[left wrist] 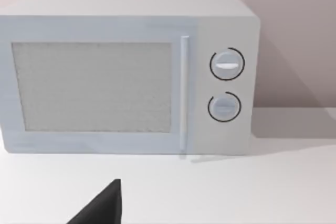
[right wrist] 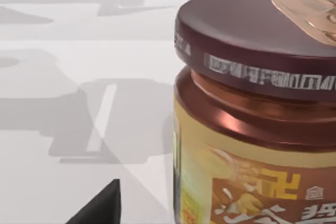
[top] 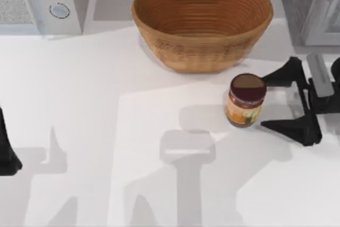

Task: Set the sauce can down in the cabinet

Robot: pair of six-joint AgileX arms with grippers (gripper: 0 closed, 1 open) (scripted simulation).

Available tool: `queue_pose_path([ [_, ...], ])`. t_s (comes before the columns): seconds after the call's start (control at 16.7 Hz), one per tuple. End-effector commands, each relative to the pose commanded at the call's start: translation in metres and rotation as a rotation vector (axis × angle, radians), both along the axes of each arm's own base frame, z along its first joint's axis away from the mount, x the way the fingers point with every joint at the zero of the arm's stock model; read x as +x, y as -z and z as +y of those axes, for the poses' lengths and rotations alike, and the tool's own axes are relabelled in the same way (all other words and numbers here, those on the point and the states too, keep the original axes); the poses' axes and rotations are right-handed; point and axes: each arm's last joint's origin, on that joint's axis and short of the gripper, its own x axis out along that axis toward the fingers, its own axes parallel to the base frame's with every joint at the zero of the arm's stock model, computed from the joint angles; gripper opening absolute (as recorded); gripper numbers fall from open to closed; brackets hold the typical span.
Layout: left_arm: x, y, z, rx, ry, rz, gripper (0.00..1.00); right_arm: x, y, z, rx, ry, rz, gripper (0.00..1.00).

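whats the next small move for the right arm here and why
Probably ease the right gripper a little further toward the sauce can, then close. Its jaws stand open, one on each side of the can's right edge, not yet around its middle. The can stands upright on the table in front of the basket, with the cabinet behind. The left arm sits parked at the table's left edge.

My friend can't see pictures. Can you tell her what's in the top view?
The right gripper, open, reaches toward the sauce can standing on the white table. Behind the can sits a big woven basket, with a microwave far left and the grey cabinet far right.
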Motion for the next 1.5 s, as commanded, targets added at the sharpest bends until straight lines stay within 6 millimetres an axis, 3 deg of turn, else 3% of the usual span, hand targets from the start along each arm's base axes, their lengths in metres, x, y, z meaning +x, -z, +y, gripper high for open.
queue_pose_path([
  [0.48,0.000,0.000,0.000,0.000,0.000,0.000,1.00,0.004,0.010,0.006,0.001,0.001,0.002,1.00],
  [0.9,0.000,0.000,0.000,0.000,0.000,0.000,1.00,0.009,0.026,0.025,-0.002,-0.002,0.000,1.00],
  [1.5,0.000,0.000,0.000,0.000,0.000,0.000,1.00,0.001,0.007,0.059,0.000,0.000,0.000,1.00],
])
